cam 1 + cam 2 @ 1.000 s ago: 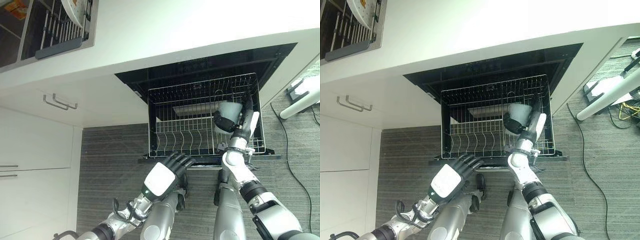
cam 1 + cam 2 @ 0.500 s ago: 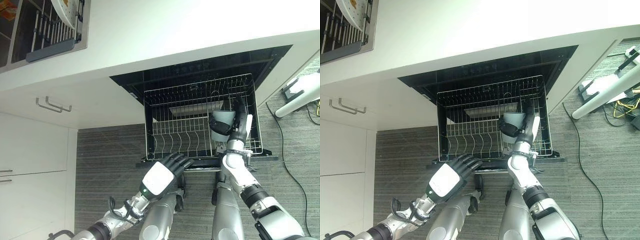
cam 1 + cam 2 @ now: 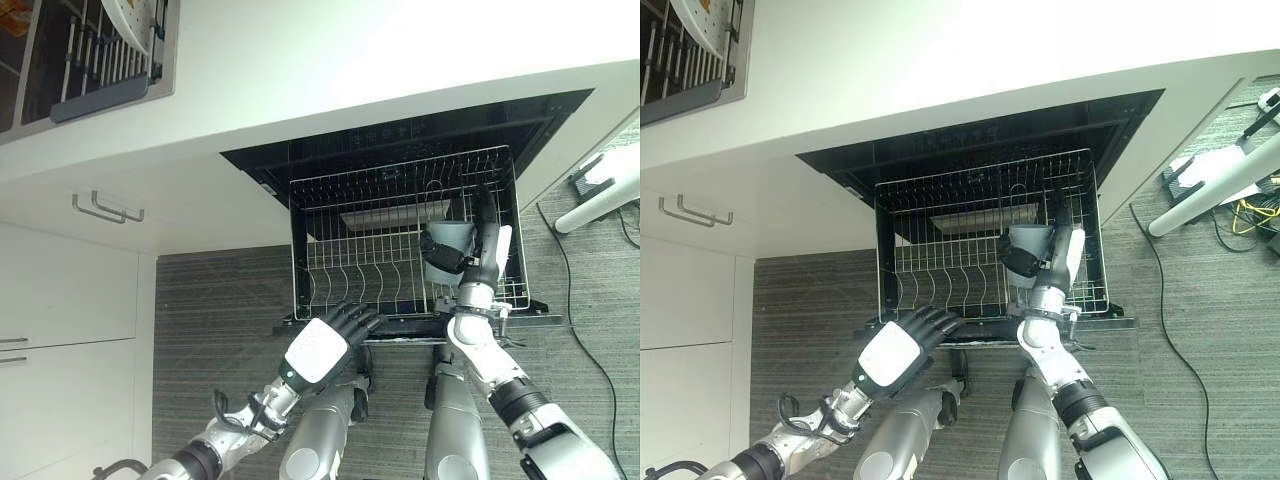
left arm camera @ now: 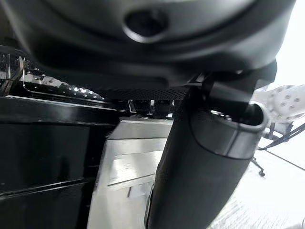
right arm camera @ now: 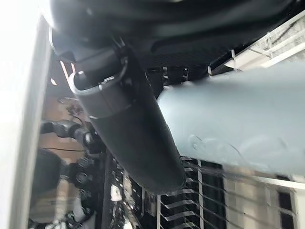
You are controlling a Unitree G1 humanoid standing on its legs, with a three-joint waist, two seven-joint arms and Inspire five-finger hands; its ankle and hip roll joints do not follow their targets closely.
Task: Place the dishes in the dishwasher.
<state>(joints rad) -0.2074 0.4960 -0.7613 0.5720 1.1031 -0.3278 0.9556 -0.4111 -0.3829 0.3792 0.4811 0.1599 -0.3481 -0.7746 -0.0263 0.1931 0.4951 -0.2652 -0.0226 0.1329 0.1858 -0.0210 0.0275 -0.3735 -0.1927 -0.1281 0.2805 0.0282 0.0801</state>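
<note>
Two hands: you have both in the eye views, the left low and near the rack's front edge, the right over the rack's right part
Right hand: your fingers and thumb are curled round a cup; in the right wrist view the thumb lies against the cup's pale side
Cup: pale grey-blue, held in your right hand above the right side of the rack, tilted, its open end toward the back of the dishwasher; whether it touches the wires you cannot tell
Left hand: your palm's white back faces up, the fingers bent loosely and holding nothing, their tips at the rack's front edge; touching or just short of it, you cannot tell
Rack: wire basket pulled out of the dishwasher, with a row of upright tines along its front half, bare where you can see them
Dishwasher: dark opening under the white counter, the rack standing out in front of it over the grey floor
Counter: white, running across above the opening
Drying rack: at the far left in the sink set into the counter, a grey tray with upright wires and a white plate standing in it
Cabinet handles: two metal bars on the white front left of the dishwasher
White stand: on the floor at the right, well apart from the rack
</note>
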